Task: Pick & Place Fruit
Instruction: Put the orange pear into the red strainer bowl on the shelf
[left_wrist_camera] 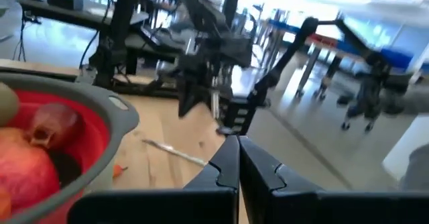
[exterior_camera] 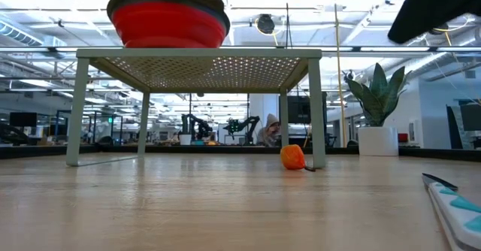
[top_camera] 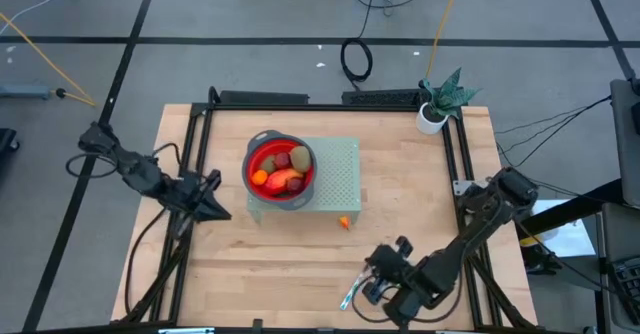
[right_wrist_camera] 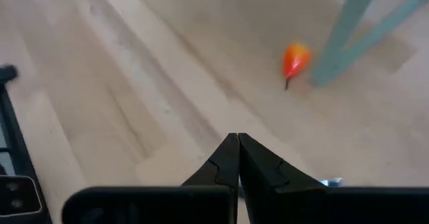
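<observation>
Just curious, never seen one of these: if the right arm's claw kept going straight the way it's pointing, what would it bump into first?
Probably the bare wooden table. The shut right gripper slants down at it; the small orange toy fruit lies off to one side.

Red bowl (top_camera: 280, 170), orange fruit (top_camera: 344, 222), pale-green perforated stand (top_camera: 338, 174)

Two dark arms, chunky joints, black cables trailing from bases. Left gripper (top_camera: 218, 212), right gripper (top_camera: 368, 264): black, paired wedge fingers tapering to points.
</observation>
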You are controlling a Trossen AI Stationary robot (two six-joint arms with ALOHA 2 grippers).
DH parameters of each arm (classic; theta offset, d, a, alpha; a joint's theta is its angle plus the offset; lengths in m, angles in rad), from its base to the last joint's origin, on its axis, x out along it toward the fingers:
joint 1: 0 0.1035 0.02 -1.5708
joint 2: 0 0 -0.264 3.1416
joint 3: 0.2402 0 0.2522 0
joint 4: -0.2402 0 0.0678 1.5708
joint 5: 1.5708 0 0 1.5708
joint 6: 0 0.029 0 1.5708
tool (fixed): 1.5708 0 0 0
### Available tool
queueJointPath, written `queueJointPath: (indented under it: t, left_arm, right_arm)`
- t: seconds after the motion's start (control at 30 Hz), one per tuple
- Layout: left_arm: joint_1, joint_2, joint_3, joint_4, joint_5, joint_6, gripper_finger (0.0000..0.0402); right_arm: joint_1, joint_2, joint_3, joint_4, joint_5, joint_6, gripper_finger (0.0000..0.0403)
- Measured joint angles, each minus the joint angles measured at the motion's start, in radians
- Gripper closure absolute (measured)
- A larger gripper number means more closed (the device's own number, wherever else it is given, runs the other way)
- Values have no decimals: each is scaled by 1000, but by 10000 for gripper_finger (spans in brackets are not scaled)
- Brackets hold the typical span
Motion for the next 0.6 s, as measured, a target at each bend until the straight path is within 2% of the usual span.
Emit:
queueJointPath:
  t: [0.1,0.23,0.3,0.43,0.6]
  left_arm:
    - [-6,127,103,-53,-6,24,401]
    - [-41,282,251,-164,-113,23,402]
    - [-66,352,312,-201,-181,23,402]
    - [-111,469,420,-225,-311,15,401]
    - [-153,605,530,-225,-450,16,402]
  right_arm:
    - [26,-68,-55,-21,66,0,403]
    - [49,-215,-213,70,87,-34,403]
    - [50,-306,-317,192,85,-106,403]
    - [32,-502,-540,536,63,-367,403]
    - [-54,-721,-761,885,-119,-651,403]
